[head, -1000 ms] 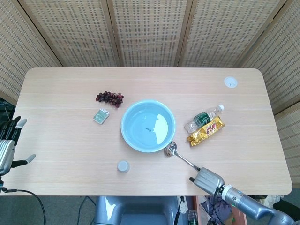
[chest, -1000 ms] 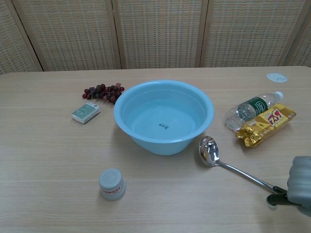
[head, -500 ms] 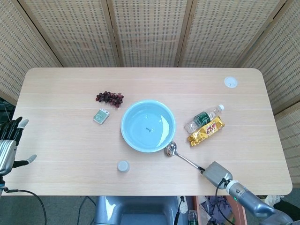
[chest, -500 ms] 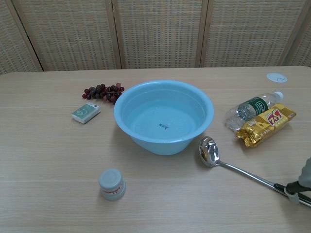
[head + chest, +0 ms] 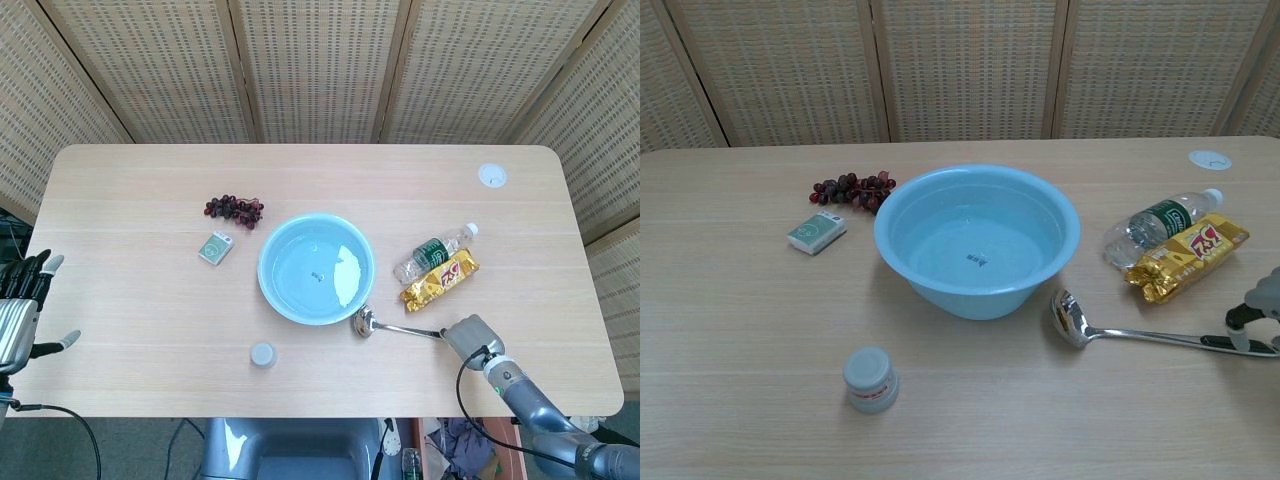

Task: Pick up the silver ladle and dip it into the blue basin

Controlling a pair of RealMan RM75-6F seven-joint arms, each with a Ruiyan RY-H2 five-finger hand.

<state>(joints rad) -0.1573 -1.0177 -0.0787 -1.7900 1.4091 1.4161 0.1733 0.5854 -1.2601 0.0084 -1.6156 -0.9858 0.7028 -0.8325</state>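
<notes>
On my light wooden table [image 5: 140,190] the round pale-blue plastic basin [image 5: 316,268] sits mid-table with a bunch of dark red grapes [image 5: 234,208] and a small green-and-white box [image 5: 216,248] to its far left, a small white-capped jar [image 5: 263,354] in front, and a clear green-labelled water bottle [image 5: 433,253] lying beside a gold snack packet [image 5: 439,280] on the right; none of them lies between the long-handled silver ladle [image 5: 385,327] and the basin. The ladle lies on the table, bowl just beside the basin's near rim. Since a second ago its handle has swung from a diagonal to nearly parallel with the table's front edge. My right robot hand [image 5: 472,336] pinches the handle's dark tip, low at the table's right front. My left robot hand [image 5: 22,305] hangs off the left edge, fingers spread, holding nothing.
</notes>
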